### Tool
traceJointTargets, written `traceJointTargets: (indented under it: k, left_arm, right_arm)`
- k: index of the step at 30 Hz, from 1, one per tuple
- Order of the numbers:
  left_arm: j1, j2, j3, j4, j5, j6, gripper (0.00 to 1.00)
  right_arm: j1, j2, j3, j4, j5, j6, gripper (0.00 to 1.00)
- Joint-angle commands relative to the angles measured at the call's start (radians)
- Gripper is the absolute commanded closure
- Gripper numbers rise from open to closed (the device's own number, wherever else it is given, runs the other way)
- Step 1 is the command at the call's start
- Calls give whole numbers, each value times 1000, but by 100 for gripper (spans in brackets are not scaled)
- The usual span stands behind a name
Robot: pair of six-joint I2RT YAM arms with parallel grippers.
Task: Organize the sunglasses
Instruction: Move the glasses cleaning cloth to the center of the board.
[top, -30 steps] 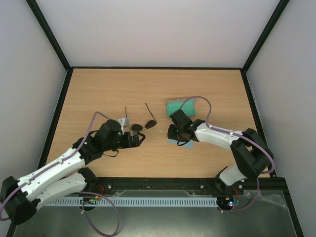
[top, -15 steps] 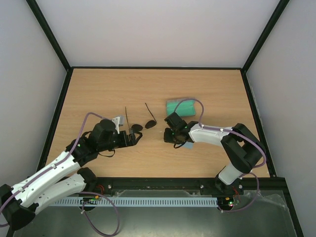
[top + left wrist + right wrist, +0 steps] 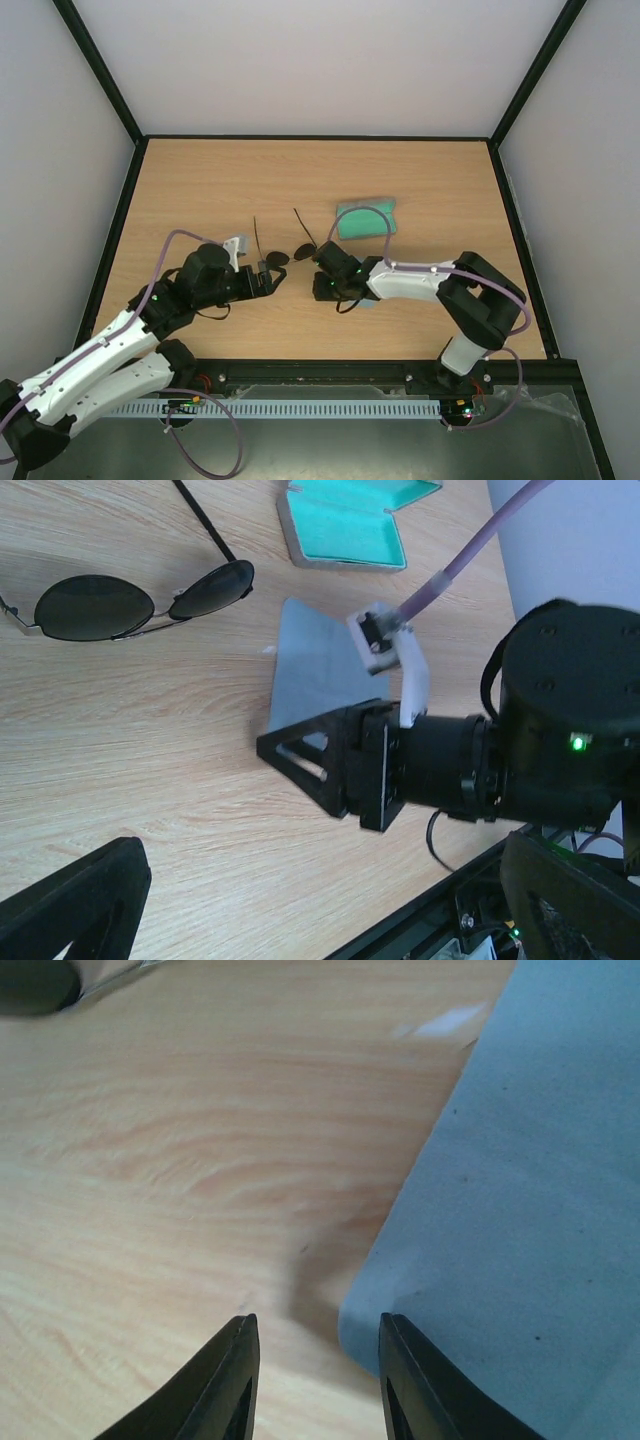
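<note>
The sunglasses [image 3: 289, 255], two round dark lenses on a thin wire frame, lie unfolded on the table between my two grippers, temple arms pointing away. They show in the left wrist view [image 3: 140, 598], and one lens shows at the right wrist view's top left corner [image 3: 30, 980]. My left gripper [image 3: 272, 281] is open wide and empty just left of them [image 3: 320, 915]. My right gripper [image 3: 320, 285] is open and low over the table [image 3: 315, 1380]. The near corner of the blue-grey cloth [image 3: 520, 1210] lies between its fingers. It is also seen from the side in the left wrist view [image 3: 290, 755].
The grey case [image 3: 366, 220] lies open at the back, teal lining up [image 3: 345, 530]. The cloth [image 3: 320, 660] lies flat between the case and the right gripper, mostly hidden under the right arm in the top view [image 3: 368, 302]. A black rail runs along the table's near edge [image 3: 320, 372].
My right gripper has slid left and the cloth has shifted left with it, closer to the sunglasses. My left gripper has drawn back slightly to the left. The sunglasses have not moved.
</note>
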Motion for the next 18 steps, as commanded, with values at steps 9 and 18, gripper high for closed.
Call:
traceJointTargets:
  k: [9, 18]
  left_arm:
    - [4, -55, 4, -53, -13, -17, 1]
    - [5, -65, 24, -72, -19, -19, 1]
  right_arm:
    - [251, 101, 45, -60, 0, 112, 65]
    - [294, 22, 78, -147, 60, 128, 62]
